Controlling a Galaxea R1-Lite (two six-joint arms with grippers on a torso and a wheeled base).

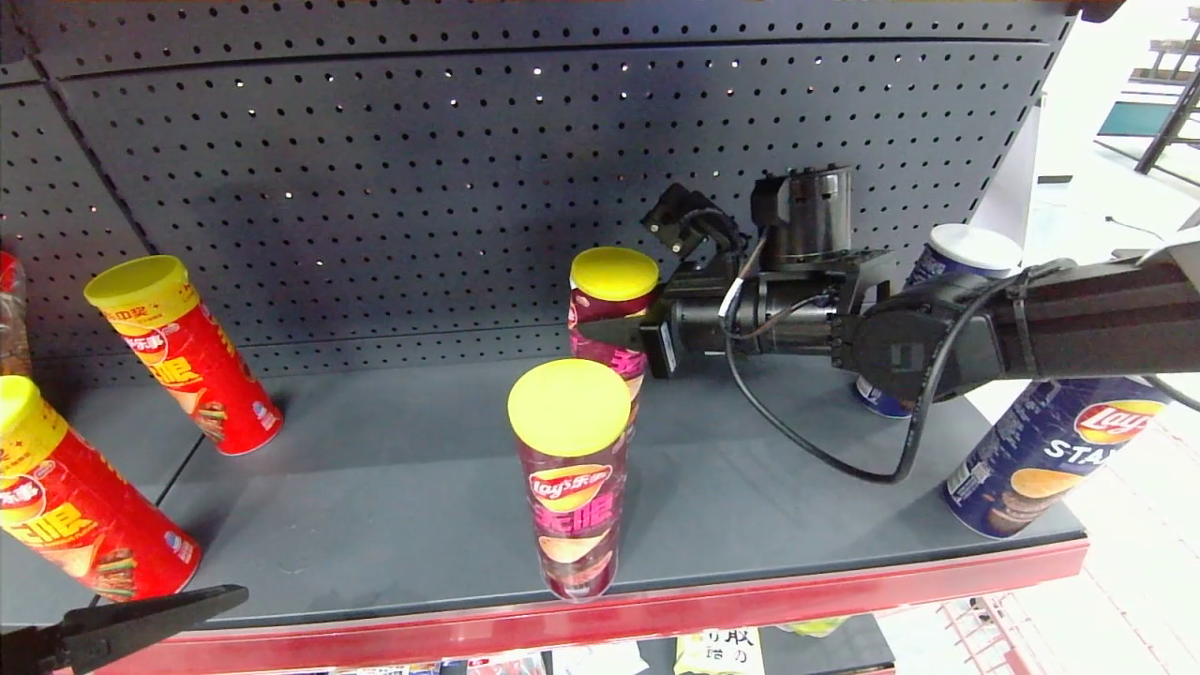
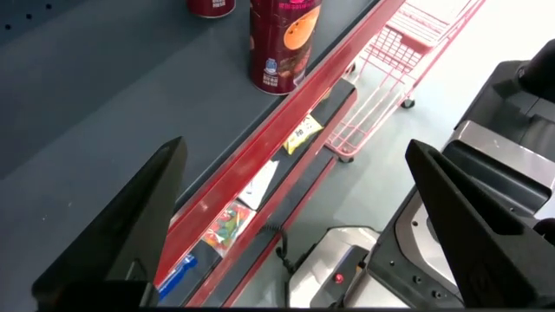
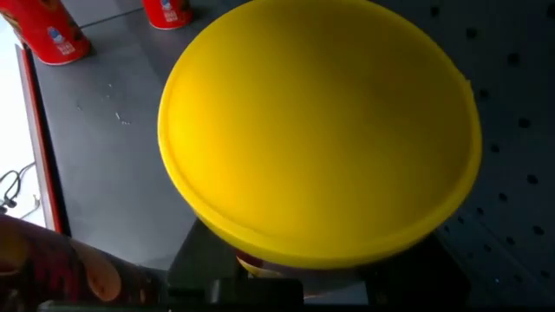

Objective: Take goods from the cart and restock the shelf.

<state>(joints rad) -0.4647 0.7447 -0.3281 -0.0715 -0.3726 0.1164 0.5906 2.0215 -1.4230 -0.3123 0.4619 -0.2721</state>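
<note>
Ideally we are seating rear purple can (image 1: 600, 302), pinched by right gripper (image 1: 607, 333), upright near the shelf (image 1: 403, 469) back edge.

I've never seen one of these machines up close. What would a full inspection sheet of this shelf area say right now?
Surface: grey shelf deck with a red front edge, pegboard behind.
Job's things: front maroon can near the edge, rear maroon can behind it, both with yellow lids; red cans to the left; blue cans to the right; all standing.
Clutter: nothing seen.
Grippers: right claw shut on the rear maroon can; left claw open and empty, in front of the shelf's edge.
Cables: black cable loops low from the right arm over the deck.
Surroundings: red wire cart on the floor by the shelf; packets on the shelf below.
</note>
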